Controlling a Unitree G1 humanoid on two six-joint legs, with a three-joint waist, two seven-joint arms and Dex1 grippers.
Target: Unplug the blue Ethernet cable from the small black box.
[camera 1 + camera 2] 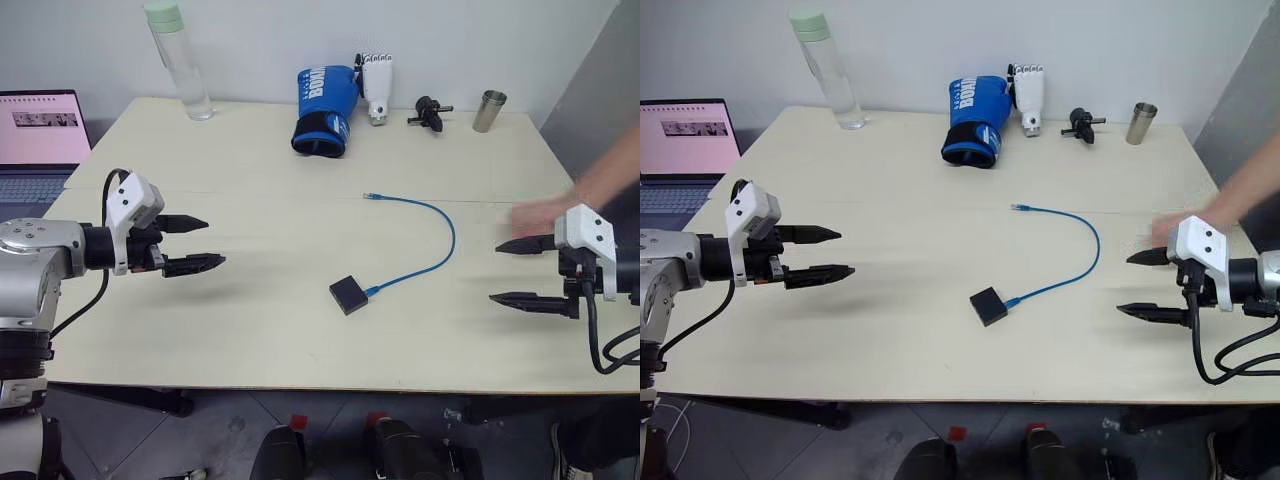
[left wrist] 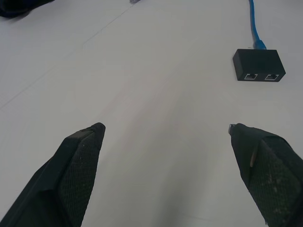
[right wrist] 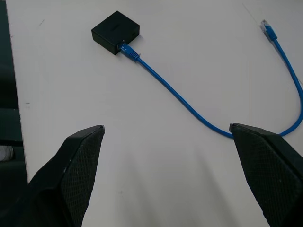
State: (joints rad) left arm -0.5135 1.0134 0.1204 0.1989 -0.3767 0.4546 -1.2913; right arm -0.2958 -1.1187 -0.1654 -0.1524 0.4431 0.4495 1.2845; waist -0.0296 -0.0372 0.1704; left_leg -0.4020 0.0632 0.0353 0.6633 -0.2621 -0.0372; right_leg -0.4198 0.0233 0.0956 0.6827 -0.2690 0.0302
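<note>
- Pale tabletop (image 1: 250,330) carries the small black box (image 1: 348,294) near its middle, a little toward the front edge.
- From the box, the blue Ethernet cable (image 1: 447,240) leaves the right-hand face, still plugged in, arcs away and curls back; its free plug lies beyond the box.
- Left pincer (image 1: 190,243) hovers well to the box's left, fingers wide apart, empty.
- Right pincer (image 1: 525,272) hovers well to the box's right, equally wide, empty; it looks the nearer to the plugged end.
- A person's hand (image 1: 540,215) shows behind the right pincer.
</note>
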